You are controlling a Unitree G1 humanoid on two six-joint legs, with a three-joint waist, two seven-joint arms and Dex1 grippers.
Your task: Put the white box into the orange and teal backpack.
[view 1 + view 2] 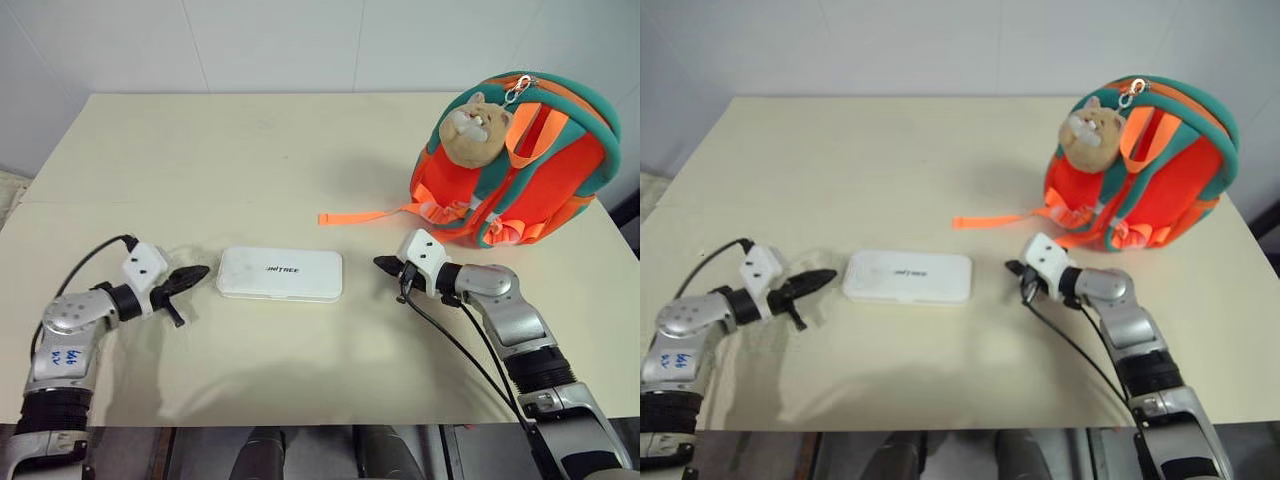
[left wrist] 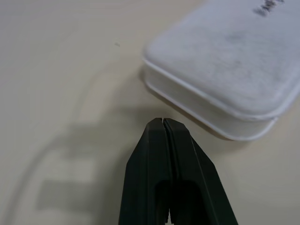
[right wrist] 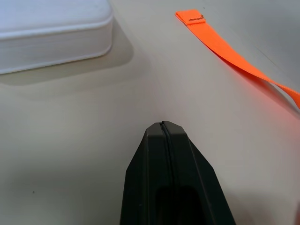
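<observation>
Lying flat about midway between the front and back edges of the table (image 1: 250, 140), a little left of its middle, the white box (image 1: 280, 273) has 1 gripper at each short end. On the left, the left gripper (image 1: 196, 273) has its 2 black fingers pressed together, with the tip just beside the box's end. On the right, the right gripper (image 1: 384, 264) is also pinched together, holding nothing, a little further off from the other end. Beyond it, near the table's far right corner, the orange and teal backpack (image 1: 525, 170) stands upright with a loose orange strap (image 1: 365, 214) trailing toward the middle. If squeezed between 2 narrow tips, the glossy box could likely slip or pivot out. The strap might also snag the right arm.
</observation>
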